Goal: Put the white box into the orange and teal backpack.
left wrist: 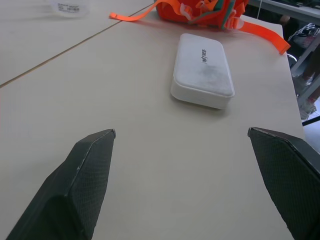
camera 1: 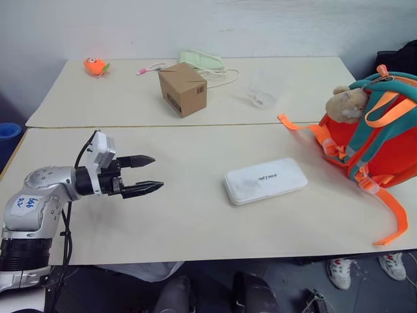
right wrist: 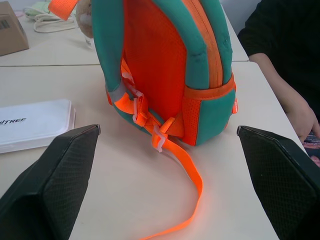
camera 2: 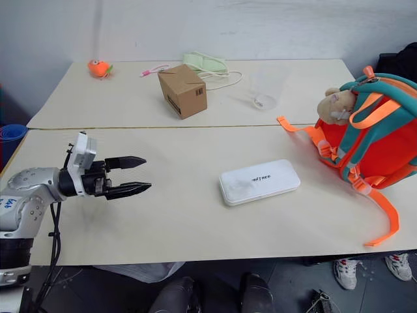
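Bare table [camera 1: 176, 215] around white box [camera 1: 265, 180]; backpack [camera 1: 374, 140] (right) near.

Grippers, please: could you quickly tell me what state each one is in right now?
Left gripper: open, holding nothing, short of the white box.
Right gripper: open, holding nothing, facing the orange and teal backpack.

The left arm [camera 1: 39, 202] reached in from the near left, forearm about level, wrist turned toward the right. The left gripper [camera 1: 151, 175] pointed right and slightly down, jaws apart and empty, one black finger [camera 1: 133, 161] above the other. The right gripper [right wrist: 165, 170] faced forward, its two fingers [right wrist: 55, 180] spread wide with nothing between them.
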